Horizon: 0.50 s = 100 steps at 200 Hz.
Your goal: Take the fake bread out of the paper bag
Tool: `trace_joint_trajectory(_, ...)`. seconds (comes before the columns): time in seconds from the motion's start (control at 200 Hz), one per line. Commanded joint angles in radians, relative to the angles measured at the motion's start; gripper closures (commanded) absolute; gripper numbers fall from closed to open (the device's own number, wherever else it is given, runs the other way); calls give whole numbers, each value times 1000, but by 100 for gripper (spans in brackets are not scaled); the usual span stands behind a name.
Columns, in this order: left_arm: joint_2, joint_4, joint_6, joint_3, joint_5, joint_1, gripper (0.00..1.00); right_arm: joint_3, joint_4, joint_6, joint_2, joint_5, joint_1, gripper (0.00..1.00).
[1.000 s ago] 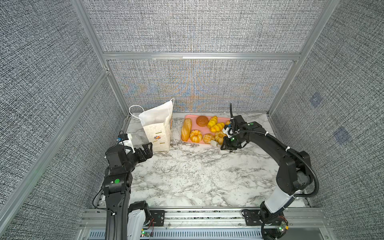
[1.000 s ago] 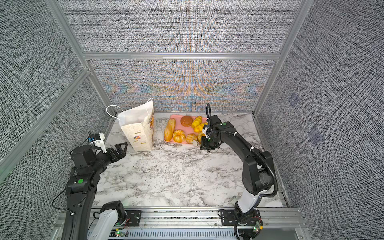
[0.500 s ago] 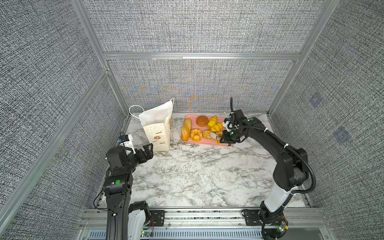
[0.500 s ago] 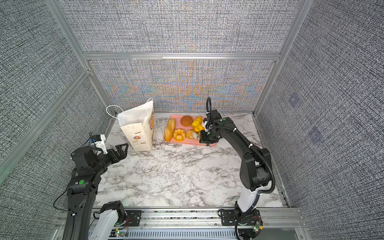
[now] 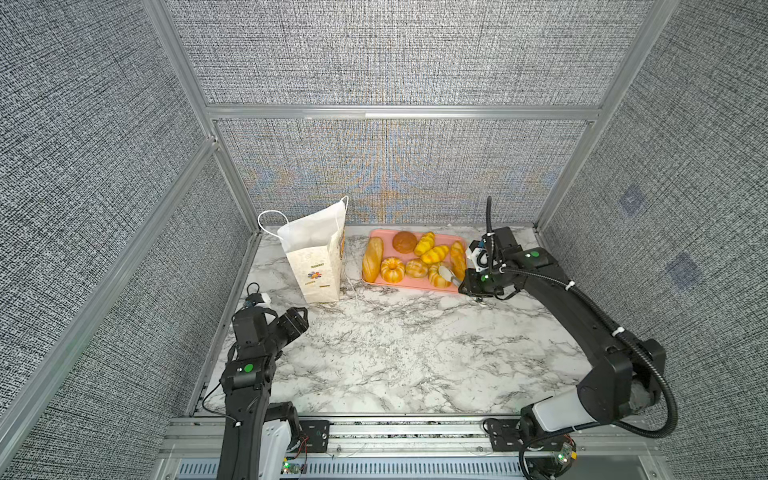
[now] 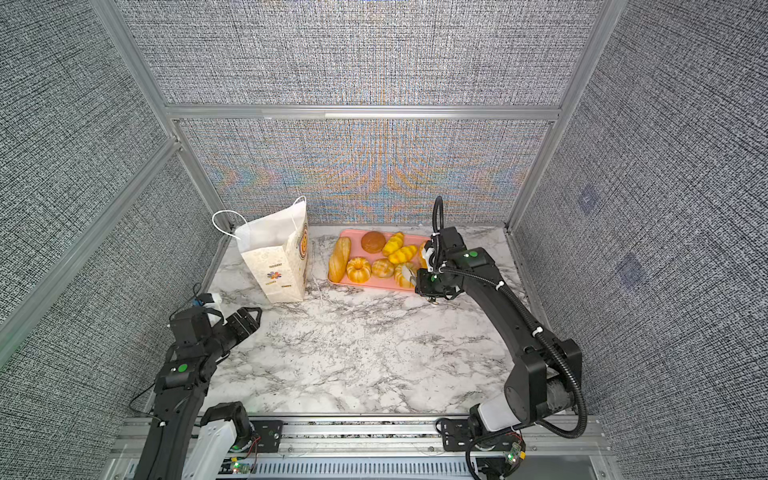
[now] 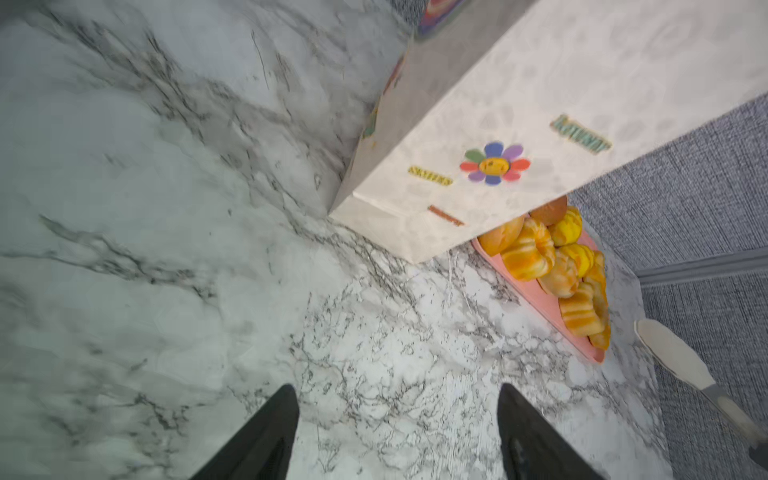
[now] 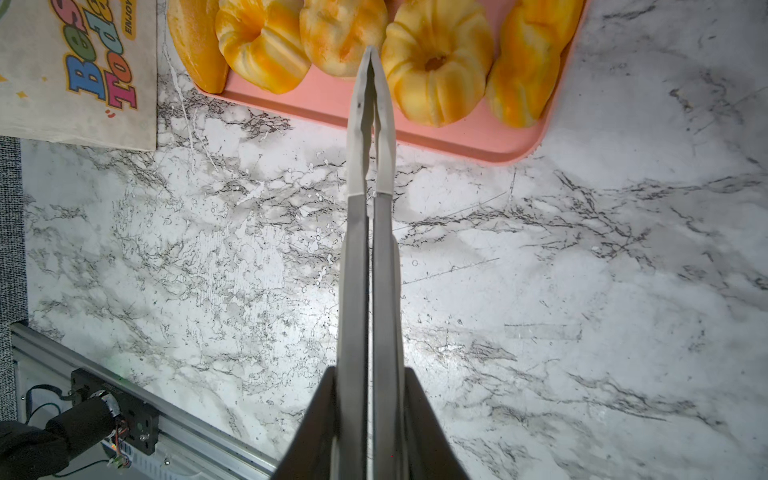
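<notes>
The white paper bag (image 5: 316,266) (image 6: 278,266) (image 7: 519,124) (image 8: 79,70) stands upright at the back left, its inside hidden. Several golden pieces of fake bread (image 5: 415,259) (image 6: 382,259) (image 7: 552,266) (image 8: 436,79) lie on a pink tray (image 5: 411,285) (image 8: 457,141) to its right. My right gripper (image 5: 463,284) (image 6: 417,282) (image 8: 370,374) is shut on metal tongs (image 5: 446,274) (image 8: 370,124) (image 7: 673,361). Their closed tips, with nothing between them, hover above the pieces at the tray's front right. My left gripper (image 5: 297,322) (image 6: 251,318) (image 7: 397,390) hangs open and empty over the marble in front of the bag.
The marble tabletop (image 5: 395,353) is walled in by grey fabric panels on three sides. An aluminium rail (image 5: 374,432) runs along the front edge. The bag's cord handles (image 5: 268,220) stick out toward the left wall.
My right gripper carried the tongs in over the tray, then drew back a little toward its front right corner. The left jaws have narrowed somewhat; that gripper has dropped and turned a little.
</notes>
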Motion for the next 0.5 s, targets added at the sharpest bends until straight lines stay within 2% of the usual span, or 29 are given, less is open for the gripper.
trace_joint_trajectory(0.0,93,84,-39,-12,18,-41,23,-32,45,27,-20,-16,-2,100)
trace_joint_trajectory(0.12,247,186,-45,5,-31,-89,23,-66,78,46,-37,-20,-3,100)
trace_joint_trajectory(0.33,456,487,-58,-5,-51,-96,27,-149,168,90,-102,-25,-3,100)
trace_joint_trajectory(0.495,633,590,-59,72,-52,-101,30,-191,198,92,-141,-8,-3,100)
